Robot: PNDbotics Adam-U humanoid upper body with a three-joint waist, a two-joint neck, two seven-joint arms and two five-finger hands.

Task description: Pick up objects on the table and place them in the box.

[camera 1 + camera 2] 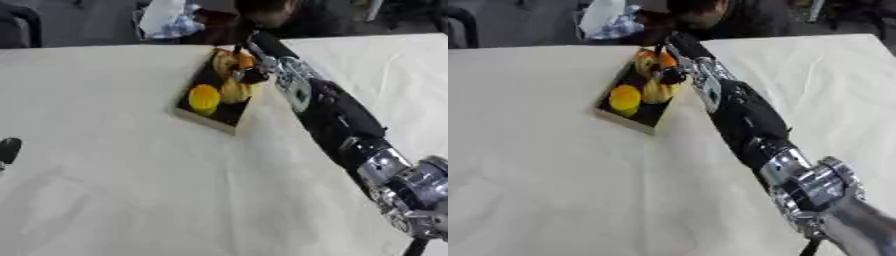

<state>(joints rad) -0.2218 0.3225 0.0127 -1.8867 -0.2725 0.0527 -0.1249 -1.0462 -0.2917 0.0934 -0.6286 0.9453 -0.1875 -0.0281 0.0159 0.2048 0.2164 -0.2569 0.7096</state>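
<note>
A: Right arm (337,112) reaches in from the lower right, stretched long across the table (114,175) to the box (213,116).

B: The box?

A: Shallow, dark inside, pale rim. Sits askew on the far middle of the cloth-covered table, one corner pointing down at us.

B: What's in it?

A: A round yellow-orange piece (204,98) in the near half. Beside it, toward the arm, a paler yellow lump (234,91). Further back, orange bits (654,58) at the far end. Can't make out what any of them are.

B: And the right hand?

A: Right hand (251,75) is over the right side of the box, just beyond the pale lump. Dark fingers point level across it. Too blurred to tell whether they're spread or closed, or whether they touch anything.

B: Left hand?

A: Only a dark sliver of it, left hand (9,150), at the left edge of the left eye view, raised over the table, well apart from the box. Can't read the fingers there either. It doesn't show in the right eye view.

B: Anything loose on the table?

A: All the coloured pieces I can see lie inside the box.
</note>
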